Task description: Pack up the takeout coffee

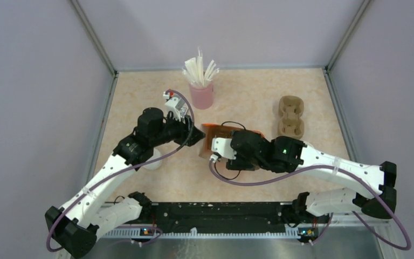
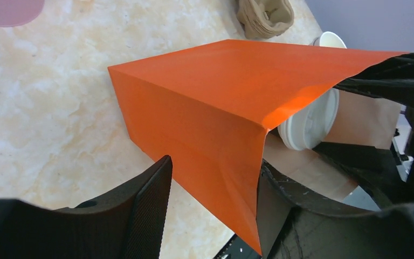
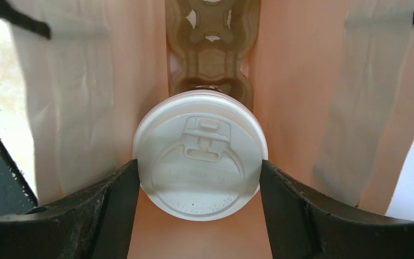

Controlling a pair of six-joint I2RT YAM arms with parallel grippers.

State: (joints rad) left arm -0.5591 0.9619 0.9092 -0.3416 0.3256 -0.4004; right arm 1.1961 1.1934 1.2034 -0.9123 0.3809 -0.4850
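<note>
The takeout coffee shows its white lid [image 3: 198, 154] inside the orange bag [image 1: 214, 133], whose mouth faces my right arm. My right gripper [image 3: 199, 181] reaches into the bag, both fingers pressed against the lid's sides. In the left wrist view the lid [image 2: 310, 124] peeks out under the bag's orange wall [image 2: 210, 102]. My left gripper [image 2: 211, 175] is open astride the bag's side edge; its left finger [image 2: 148, 205] stands clear of the paper. From above, the left gripper [image 1: 195, 135] sits at the bag's left side, and the cup is hidden.
A cardboard cup carrier [image 3: 212, 48] lies deep inside the bag. Another carrier [image 1: 291, 116] sits at the right back. A pink cup of white sticks [image 1: 201, 93] stands behind the bag. A lidless cup's cream rim [image 2: 329, 39] shows beyond the bag. Something white [image 1: 152, 161] lies under my left arm.
</note>
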